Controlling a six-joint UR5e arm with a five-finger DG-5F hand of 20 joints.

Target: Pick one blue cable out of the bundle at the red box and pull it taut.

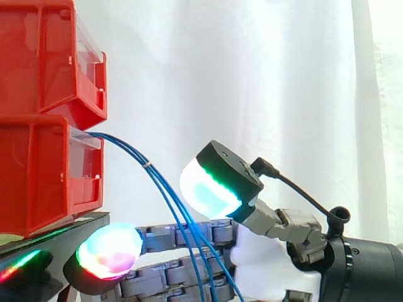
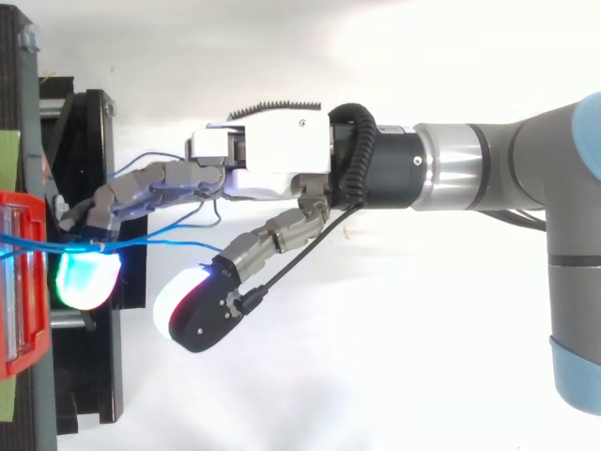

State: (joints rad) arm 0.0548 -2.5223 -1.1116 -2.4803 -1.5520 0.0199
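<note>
Hand (image 2: 282, 155) w/ fingers (image 2: 141, 184) straight at blue cables (image 1: 148, 165) (by red box (image 1: 38, 182)).

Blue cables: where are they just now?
In the side view the blue cables leave the lower red bin at the left and droop down to the right, crossing in front of the open hand at the bottom.

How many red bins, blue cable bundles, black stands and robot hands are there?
Red bins: 2
Blue cable bundle: 1
Black stand: 1
Hand: 1
Total: 5
</note>
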